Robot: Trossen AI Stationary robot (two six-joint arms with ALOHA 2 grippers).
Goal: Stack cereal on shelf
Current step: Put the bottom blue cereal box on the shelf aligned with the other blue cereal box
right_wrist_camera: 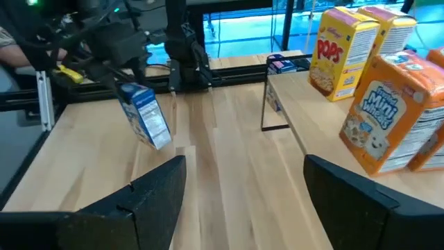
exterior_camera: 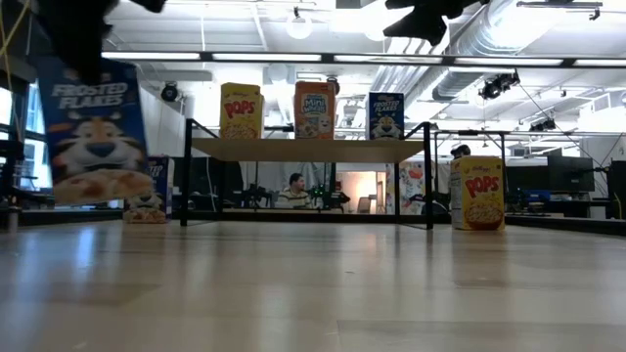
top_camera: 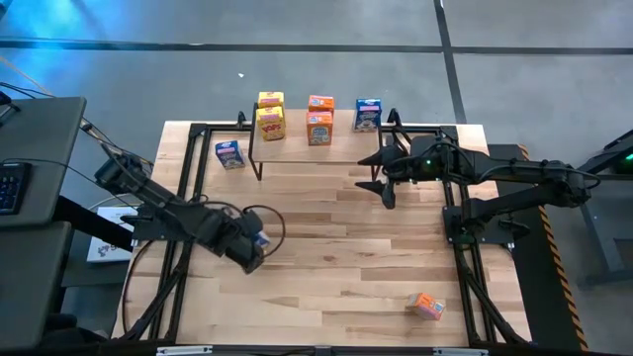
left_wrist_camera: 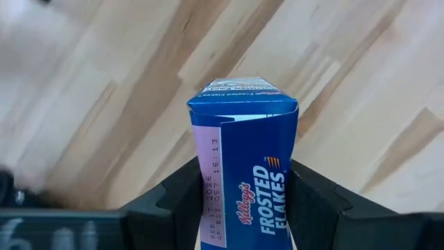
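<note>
High view: the worktop (top_camera: 326,267) is pale wood planks in a black metal frame. The shelf (top_camera: 297,150), a light plank on thin black legs, stands at the far edge near the middle. On it stand small cardboard boxes: two yellow (top_camera: 270,119), two orange (top_camera: 319,121) and a blue one (top_camera: 368,115). Another blue box (top_camera: 229,154) stands on the worktop just left of the shelf, and an orange box (top_camera: 427,306) lies near the near right corner. The left tool (top_camera: 253,247) is over the left half of the worktop, clamped on a blue box (top_camera: 261,240). The right tool (top_camera: 381,174) hangs beside the shelf's right end, its fingers spread wide and holding nothing.

Low view: the held Frosted Flakes box (exterior_camera: 90,132) hangs large at the left, clear of the worktop. A yellow Pops box (exterior_camera: 241,110), an orange box (exterior_camera: 314,109) and a blue box (exterior_camera: 385,115) stand upright on the shelf plank (exterior_camera: 308,149). A yellow box (exterior_camera: 478,192) stands on the worktop to the right of the shelf.

Left wrist view: two dark fingers (left_wrist_camera: 173,205) press the box's (left_wrist_camera: 243,160) broad faces; its glossy blue card bows slightly inward.

Right wrist view: blunt dark fingers (right_wrist_camera: 159,191) stand well apart. The held box (right_wrist_camera: 146,114) hangs tilted in the far tool, above the wood. A Pops box (right_wrist_camera: 340,52) and an orange box (right_wrist_camera: 388,114) stand on the shelf.
</note>
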